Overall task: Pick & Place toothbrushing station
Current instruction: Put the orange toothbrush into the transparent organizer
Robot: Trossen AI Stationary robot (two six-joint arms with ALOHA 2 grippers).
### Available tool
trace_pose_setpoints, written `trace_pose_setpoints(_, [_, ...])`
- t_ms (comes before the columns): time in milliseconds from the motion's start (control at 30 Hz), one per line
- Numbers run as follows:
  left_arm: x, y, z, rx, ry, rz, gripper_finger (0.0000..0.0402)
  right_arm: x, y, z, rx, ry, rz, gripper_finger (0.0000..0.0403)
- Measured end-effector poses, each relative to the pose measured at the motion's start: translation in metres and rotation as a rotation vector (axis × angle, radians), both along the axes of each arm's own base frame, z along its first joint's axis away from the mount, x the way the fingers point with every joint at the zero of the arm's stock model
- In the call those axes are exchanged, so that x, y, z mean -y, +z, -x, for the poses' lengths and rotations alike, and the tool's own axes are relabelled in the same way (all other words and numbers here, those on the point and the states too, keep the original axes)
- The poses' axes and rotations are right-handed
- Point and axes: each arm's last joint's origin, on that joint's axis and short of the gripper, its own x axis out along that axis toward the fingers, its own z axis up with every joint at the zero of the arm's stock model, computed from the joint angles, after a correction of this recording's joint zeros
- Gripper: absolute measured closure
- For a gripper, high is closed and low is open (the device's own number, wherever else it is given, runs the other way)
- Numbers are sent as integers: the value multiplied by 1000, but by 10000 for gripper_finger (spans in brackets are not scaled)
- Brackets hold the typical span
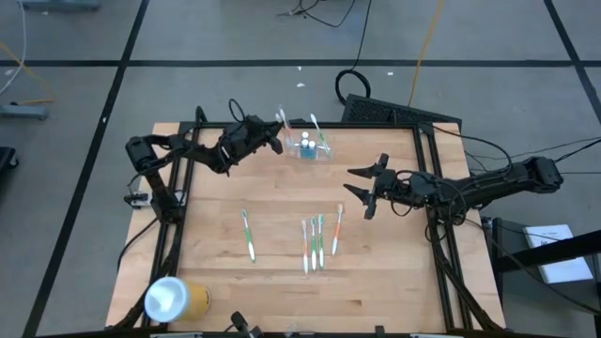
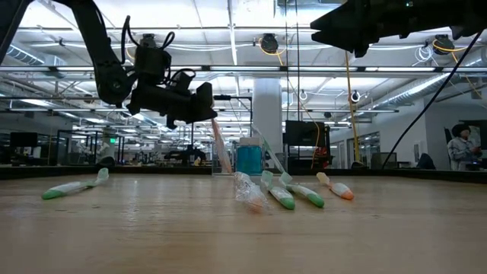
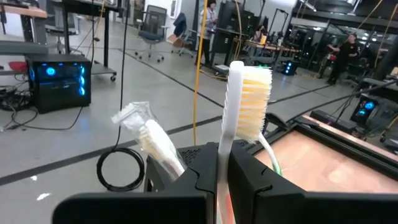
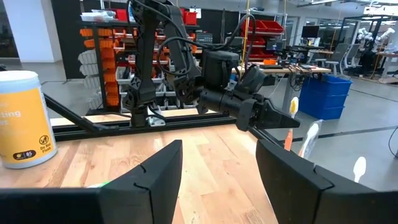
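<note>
At the tabletop's far edge: toothbrushing station [image 1: 309,146], clear, brushes seemingly already standing in it.
Left gripper [image 1: 274,143]: raised just beside it, jaws clamped on a white toothbrush [image 3: 239,99].
Right gripper [image 1: 364,188]: waiting, jaws apart.
Doing it well: line up handle, lower slowly, release upright.

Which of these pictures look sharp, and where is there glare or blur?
High view: even light, toothbrushes small but clear. Low view: bright ceiling lights leave the left gripper a dark silhouette. Left wrist view: the held toothbrush sharp, room behind soft.

Toothbrushing station [image 1: 309,147] behind four loose toothbrushes [image 1: 314,242].
</note>
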Motion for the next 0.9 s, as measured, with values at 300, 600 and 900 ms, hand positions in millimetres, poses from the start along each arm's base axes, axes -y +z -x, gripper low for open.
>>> trace_pose_setpoints(300, [1, -6, 0, -47, 9, 41, 386, 0, 0, 0, 0, 0, 0, 206])
trace_pose_setpoints(600, [1, -7, 0, -41, 19, 69, 372, 0, 0, 0, 1, 0, -5, 206])
trace_pose_setpoints(900, [1, -9, 1, -26, 28, 107, 351, 0, 0, 0, 2, 1, -6, 206])
